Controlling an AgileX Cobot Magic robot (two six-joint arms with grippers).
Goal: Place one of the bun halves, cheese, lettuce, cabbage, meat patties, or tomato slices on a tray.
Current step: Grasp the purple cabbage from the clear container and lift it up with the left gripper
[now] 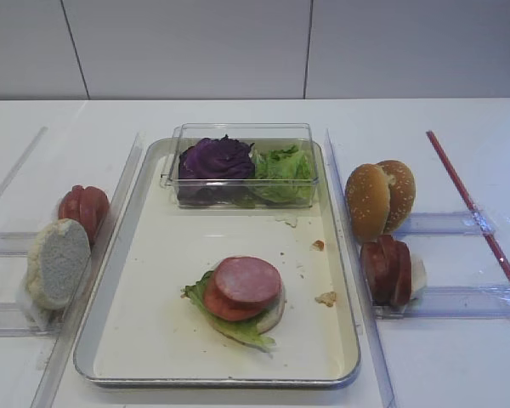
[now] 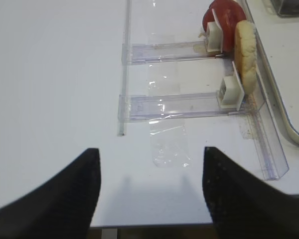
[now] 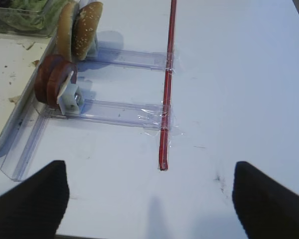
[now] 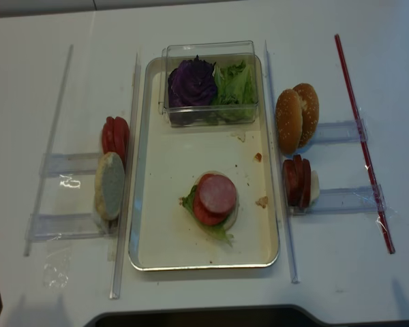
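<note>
Right wrist view: end effector fingers spread wide over bare white counter.
Upper left: two bun halves and meat patties upright in clear racks beside tray rim; red strip crosses the racks.

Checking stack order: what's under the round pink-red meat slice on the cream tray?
Under the round pink-red meat slice sits a bright red tomato slice, then pale green frilly lettuce and a pale bun half, all on the silver-rimmed cream tray. Anything else between the layers is covered.
</note>
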